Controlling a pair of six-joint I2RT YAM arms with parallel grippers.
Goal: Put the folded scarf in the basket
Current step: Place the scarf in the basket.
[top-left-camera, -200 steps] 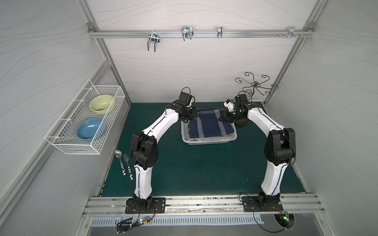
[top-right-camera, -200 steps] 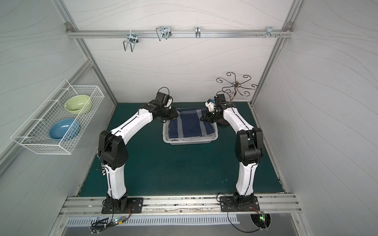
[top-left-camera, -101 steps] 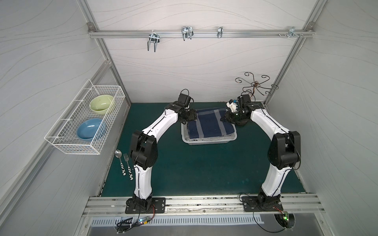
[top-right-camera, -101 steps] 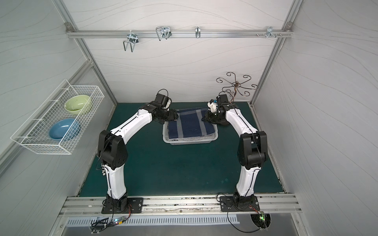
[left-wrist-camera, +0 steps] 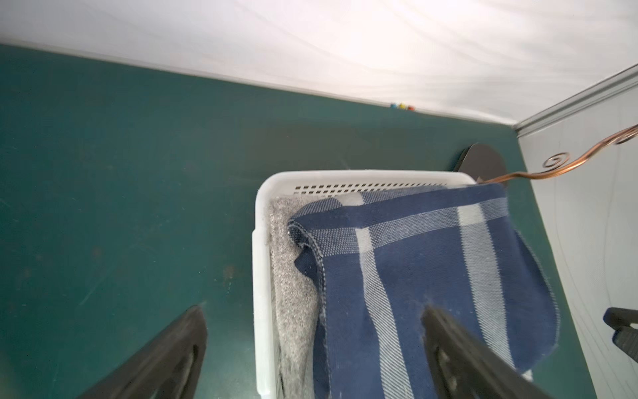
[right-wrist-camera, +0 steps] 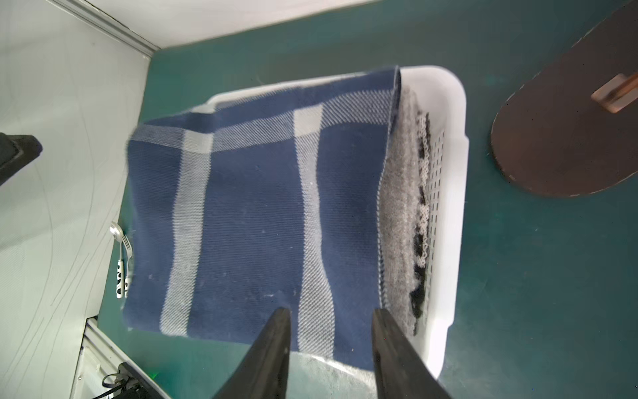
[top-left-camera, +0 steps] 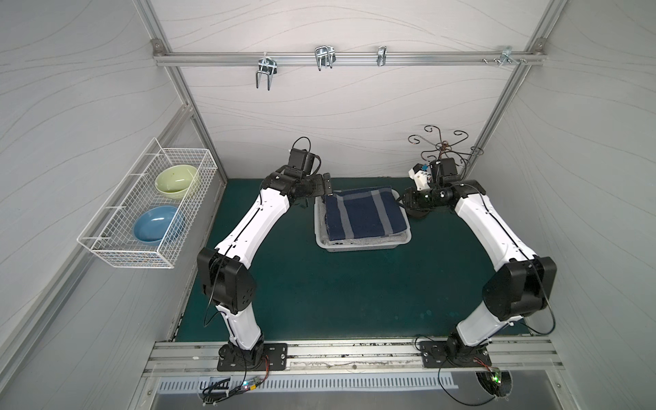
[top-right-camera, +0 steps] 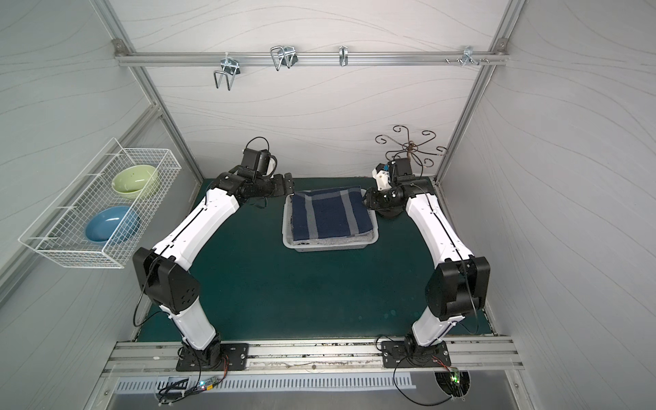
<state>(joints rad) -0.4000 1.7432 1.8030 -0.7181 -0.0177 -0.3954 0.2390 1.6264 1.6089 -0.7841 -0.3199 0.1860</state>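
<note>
No readable text, labels, brands or numbers anywhere in these views.

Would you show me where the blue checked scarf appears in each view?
In a top view: blue scarf, above centre.
In a top view: blue scarf, likewise above centre.
Left wrist: ahead of the left gripper.
Right wrist: mid-picture, before the right gripper.
Shared landmark: white basket beneath it.

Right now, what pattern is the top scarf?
Scarf: navy with pale plaid stripes, clearest in right wrist view.
</note>
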